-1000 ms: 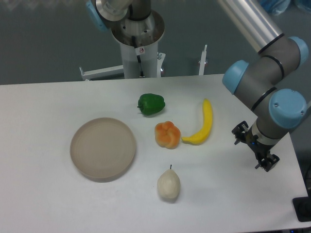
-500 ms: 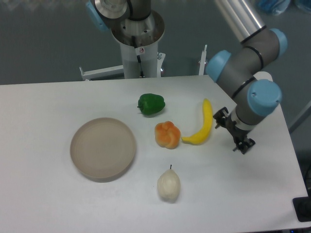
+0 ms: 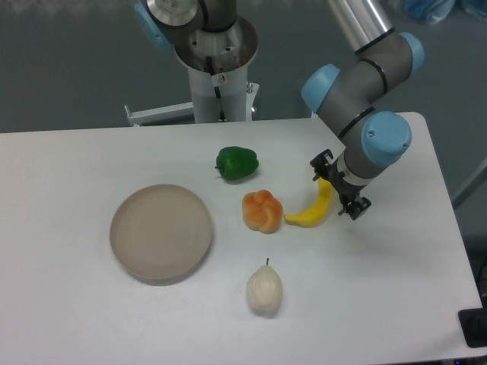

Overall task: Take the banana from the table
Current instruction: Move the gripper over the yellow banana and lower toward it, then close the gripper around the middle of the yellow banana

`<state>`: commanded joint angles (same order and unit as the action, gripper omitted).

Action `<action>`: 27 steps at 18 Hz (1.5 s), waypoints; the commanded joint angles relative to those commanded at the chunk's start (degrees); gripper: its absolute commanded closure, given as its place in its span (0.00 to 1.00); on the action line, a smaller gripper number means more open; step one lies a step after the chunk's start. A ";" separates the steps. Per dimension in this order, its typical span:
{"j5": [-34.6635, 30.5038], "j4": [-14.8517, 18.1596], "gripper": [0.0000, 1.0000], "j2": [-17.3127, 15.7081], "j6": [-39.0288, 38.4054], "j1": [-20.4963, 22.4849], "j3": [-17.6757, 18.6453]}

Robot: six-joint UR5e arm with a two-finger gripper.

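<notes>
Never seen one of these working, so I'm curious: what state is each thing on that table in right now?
banana: lying on the table, upper end hidden by the gripper
gripper: over the banana, jaws open
bread roll: resting beside the banana
green pepper: resting, untouched
pear: resting alone
plate: empty

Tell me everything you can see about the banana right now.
The banana is bright yellow, smooth and glossy, plastic-looking, long and curved. It lies flat on the white table, its lower end close to the bread roll; contact there is unclear. The end effector covers its upper end, so that tip is hidden, and whether it touches the banana cannot be told.
</notes>
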<state>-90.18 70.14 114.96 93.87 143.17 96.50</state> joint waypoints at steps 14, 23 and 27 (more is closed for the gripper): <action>1.40 -11.86 0.00 -1.76 -16.07 0.26 6.85; 1.58 -15.81 0.00 -0.70 -21.27 -1.93 8.52; 1.41 -17.75 0.11 0.09 -20.83 -1.93 8.70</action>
<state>-88.77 52.38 115.05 73.04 141.24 105.21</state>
